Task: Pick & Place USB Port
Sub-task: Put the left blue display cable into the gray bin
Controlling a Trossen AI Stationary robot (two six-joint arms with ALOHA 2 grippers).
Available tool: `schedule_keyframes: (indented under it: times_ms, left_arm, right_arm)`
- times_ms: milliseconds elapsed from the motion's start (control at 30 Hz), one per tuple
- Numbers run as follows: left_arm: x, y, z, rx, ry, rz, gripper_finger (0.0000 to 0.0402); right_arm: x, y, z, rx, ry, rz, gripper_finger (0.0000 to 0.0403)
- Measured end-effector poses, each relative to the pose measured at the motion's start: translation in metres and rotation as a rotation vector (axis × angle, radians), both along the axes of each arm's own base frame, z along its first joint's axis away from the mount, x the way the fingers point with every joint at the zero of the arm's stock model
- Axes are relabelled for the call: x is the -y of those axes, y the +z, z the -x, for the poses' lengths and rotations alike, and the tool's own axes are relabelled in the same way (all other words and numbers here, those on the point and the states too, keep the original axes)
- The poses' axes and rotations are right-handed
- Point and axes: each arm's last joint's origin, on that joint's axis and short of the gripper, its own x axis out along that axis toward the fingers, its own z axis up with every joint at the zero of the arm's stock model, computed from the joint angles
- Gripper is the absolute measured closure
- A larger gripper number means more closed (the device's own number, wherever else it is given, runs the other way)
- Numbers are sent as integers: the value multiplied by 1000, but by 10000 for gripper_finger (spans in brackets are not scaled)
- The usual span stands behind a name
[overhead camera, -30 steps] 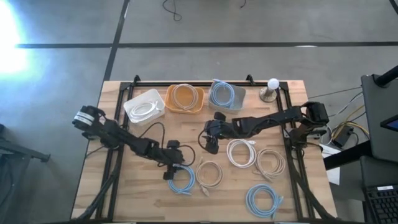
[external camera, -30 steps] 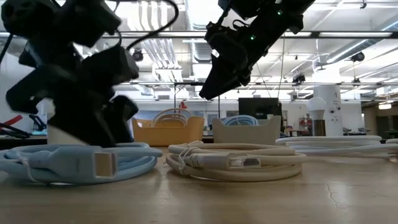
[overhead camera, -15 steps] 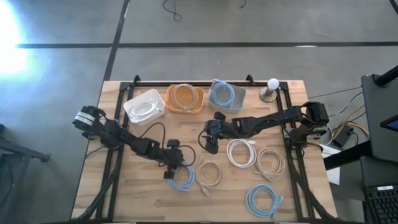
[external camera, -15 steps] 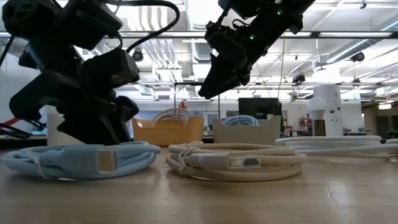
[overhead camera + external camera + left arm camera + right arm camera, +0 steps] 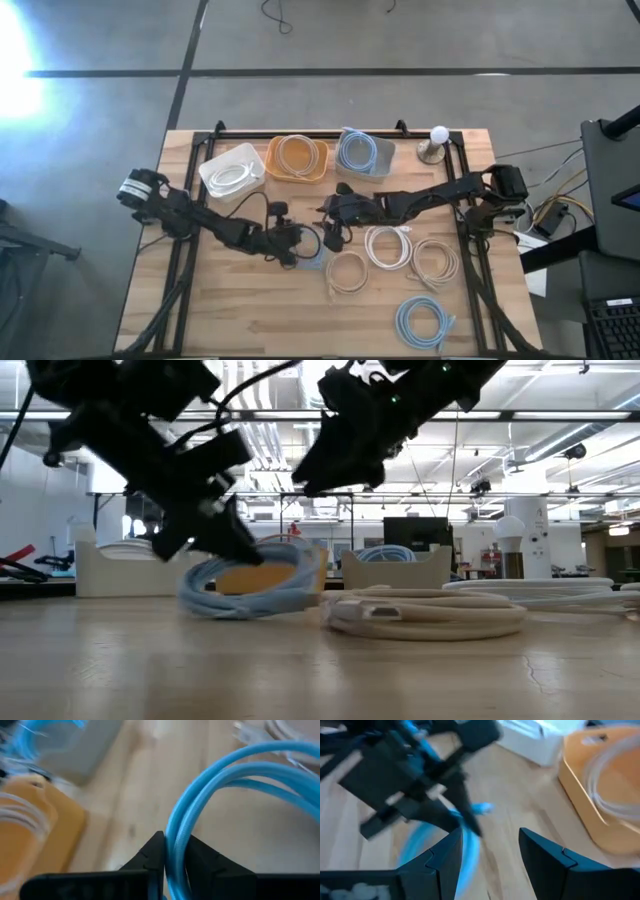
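Both arms were dark and slim-jointed; the left arm wore a white band behind its base, and black angular fingers tipped each wrist.

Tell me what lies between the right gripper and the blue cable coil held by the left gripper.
Only bare table: in the high view, the right gripper hangs open just beside the blue cable coil that the left gripper clamps.
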Motion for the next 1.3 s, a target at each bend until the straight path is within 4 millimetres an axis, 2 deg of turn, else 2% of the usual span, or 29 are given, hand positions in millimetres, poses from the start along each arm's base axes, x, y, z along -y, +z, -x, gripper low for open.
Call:
schedule_keyframes:
  times_ms: [233, 333, 467, 900, 1067, 1300]
  left_arm:
    - [-2, 21, -15, 53, 45, -101, 361]
    - [-1, 27, -18, 61, 39, -109, 362]
    - [-2, 28, -19, 62, 55, -122, 352]
    - [-4, 29, -18, 64, 112, -171, 352]
    - [-4, 30, -19, 69, 116, -172, 353]
    - [-1, 37, -23, 94, 110, -157, 347]
  right_arm:
    - [-3, -18, -9, -32, 70, 96, 211]
    - [-2, -25, -11, -55, 32, 147, 211]
    - [-1, -29, -10, -85, -15, 210, 211]
    - [0, -39, -5, -185, -31, 211, 215]
    - [2, -39, -5, -175, -72, 164, 246]
    - [3, -40, -3, -195, -82, 165, 333]
